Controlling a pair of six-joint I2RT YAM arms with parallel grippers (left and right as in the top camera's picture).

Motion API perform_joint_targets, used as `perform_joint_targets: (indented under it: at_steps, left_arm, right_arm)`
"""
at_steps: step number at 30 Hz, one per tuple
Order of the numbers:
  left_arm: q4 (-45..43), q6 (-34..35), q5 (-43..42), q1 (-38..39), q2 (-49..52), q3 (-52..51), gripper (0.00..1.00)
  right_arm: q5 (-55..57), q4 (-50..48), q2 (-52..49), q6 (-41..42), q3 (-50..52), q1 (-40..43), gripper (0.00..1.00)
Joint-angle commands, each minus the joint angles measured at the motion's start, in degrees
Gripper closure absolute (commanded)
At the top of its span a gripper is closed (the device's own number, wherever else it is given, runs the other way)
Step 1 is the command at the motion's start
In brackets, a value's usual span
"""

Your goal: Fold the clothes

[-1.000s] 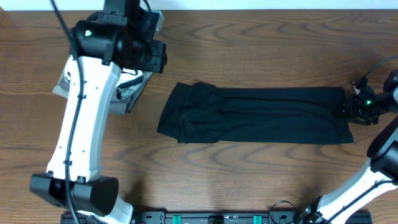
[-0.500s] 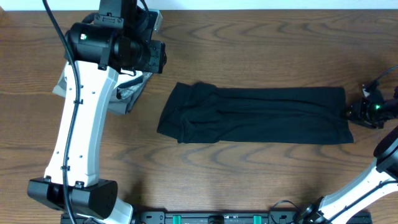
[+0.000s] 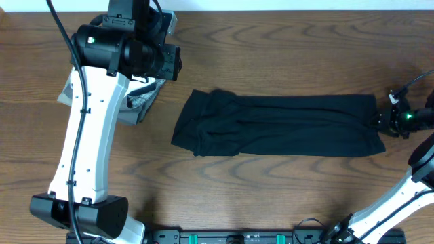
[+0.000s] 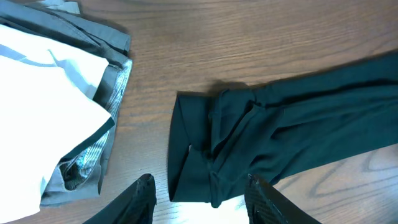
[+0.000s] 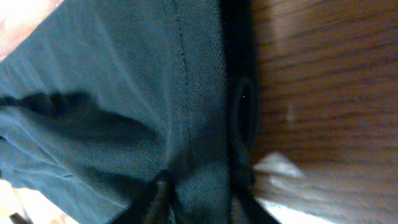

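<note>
Right fingers have returned to straddle the right end of the garment lying flat on the table, grip unclear, suggesting a fold; left fingers hover spread.

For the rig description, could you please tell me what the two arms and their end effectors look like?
Both arms have white links and black joints. The left arm carries a black cable and a green light; the right arm shows a green light on its black wrist. The left end effector has dark, tapered fingers.
</note>
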State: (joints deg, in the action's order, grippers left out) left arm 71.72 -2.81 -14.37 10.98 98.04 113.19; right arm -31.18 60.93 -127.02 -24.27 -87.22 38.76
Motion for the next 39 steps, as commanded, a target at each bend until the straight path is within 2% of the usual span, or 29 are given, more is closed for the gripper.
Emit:
perform_joint_targets:
  at_steps: [1,2,6,11,14,21,28,34,39]
  left_arm:
    - [-0.1,0.1,0.5,-0.2,-0.4,1.2,0.51]
    - [-0.1,0.1,0.5,-0.2,-0.4,1.2,0.51]
    - [-0.1,0.1,0.5,-0.2,-0.4,1.2,0.51]
    - [-0.1,-0.1,0.6,-0.2,-0.4,1.2,0.51]
    - [-0.1,-0.1,0.6,-0.2,-0.4,1.2,0.51]
    - [0.0,-0.1,0.6,-0.2,-0.4,1.2,0.51]
    - [-0.1,-0.1,0.6,-0.2,-0.4,1.2,0.51]
    - [-0.1,-0.1,0.6,-0.2,-0.4,1.2,0.51]
    - [0.0,-0.1,0.6,-0.2,-0.4,1.2,0.50]
  right_arm:
    - [5.4,-0.6,-4.5,-0.7,2.4,-0.7,0.89]
    - [5.1,-0.3,-4.4,-0.7,2.1,-0.7,0.99]
    - [4.8,2.3,-2.0,0.5,-1.7,-0.5,0.99]
    - [12.0,4.9,5.2,9.1,-9.0,0.7,0.99]
    - [12.6,5.7,10.0,9.9,-11.8,1.0,0.99]
    - [12.4,7.3,18.9,12.4,-12.3,-1.6,0.99]
    - [13.1,12.0,19.5,14.6,-11.0,-11.6,0.98]
    - [20.6,11.9,19.5,19.1,-6.6,-24.0,0.99]
    - [22.4,11.7,19.5,21.1,-1.5,-34.1,0.98]
